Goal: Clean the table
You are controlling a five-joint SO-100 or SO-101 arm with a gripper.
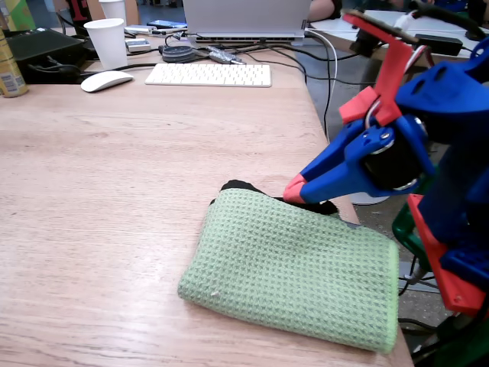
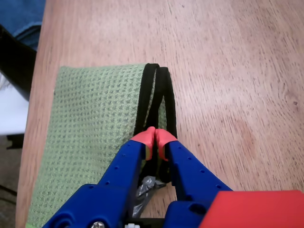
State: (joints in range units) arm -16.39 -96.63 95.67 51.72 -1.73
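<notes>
The table (image 1: 114, 191) lies bare and open across its whole middle and left in the fixed view, giving wide room to pass. A folded green cloth (image 1: 294, 267) fills the near right corner at the edge. The gripper (image 1: 294, 189) sits low at the cloth's black-trimmed far edge, tips pressed together. Along the back, a keyboard (image 1: 208, 74), mouse (image 1: 106, 80), paper cup (image 1: 107, 42), can (image 1: 9, 73) and cables (image 1: 325, 53) crowd the way.

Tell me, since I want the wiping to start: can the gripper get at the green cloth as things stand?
Probably yes. The gripper already sits at the black-trimmed edge of the green cloth, its red tips pressed together on the trim, and nothing on the table stands between them.
</notes>
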